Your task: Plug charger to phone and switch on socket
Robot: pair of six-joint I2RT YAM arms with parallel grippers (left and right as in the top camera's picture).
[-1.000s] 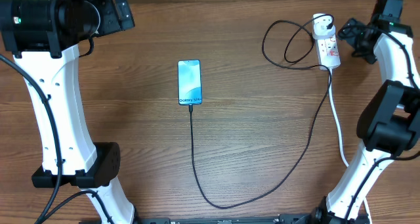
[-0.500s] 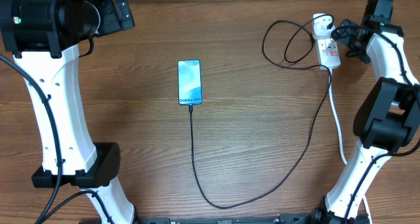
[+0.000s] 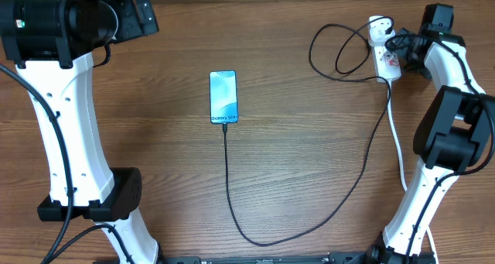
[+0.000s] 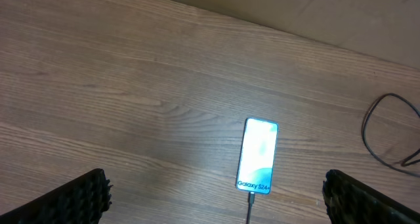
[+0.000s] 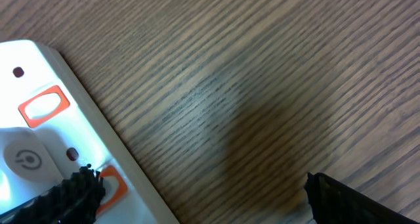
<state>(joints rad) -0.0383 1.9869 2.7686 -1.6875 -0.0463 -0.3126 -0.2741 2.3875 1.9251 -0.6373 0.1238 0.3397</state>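
A: Where is the right end effector [image 5: 200, 181]?

B: At the socket [image 5: 39, 132], at the far right of the tabletop [image 3: 309, 179]. Its fingers are spread wide and pinch nothing. In the wrist view one fingertip [image 5: 75, 191] overlaps a red switch [image 5: 113, 184] near the strip's edge. I cannot tell whether it touches. A second red switch [image 5: 44, 106] sits clear beside it.

A: And the left end effector [image 4: 213, 188]?

B: It is also spread and empty, raised well apart from the phone [image 4: 258, 155], which lies flat mid-tabletop with its screen lit.

A: The charger [image 3: 227, 186]?

B: Its black cable leaves the phone's bottom edge, loops toward the near side and climbs to the round white adapter [image 3: 378, 29] at the socket's far end. The tip looks seated in the phone, so I judge only the switching remains.

A: How will that handle?

B: The switch is probably a small, stiff rocker. There is nothing to grip, so push with one fingertip on its raised half. The strip looks like light, hard plastic and may skid or tip on the smooth wood if shoved sideways, so the press should go straight down. The limp cable and the white cord [image 3: 398, 152] anchor it little. I cannot tell which switch serves the adapter's outlet.
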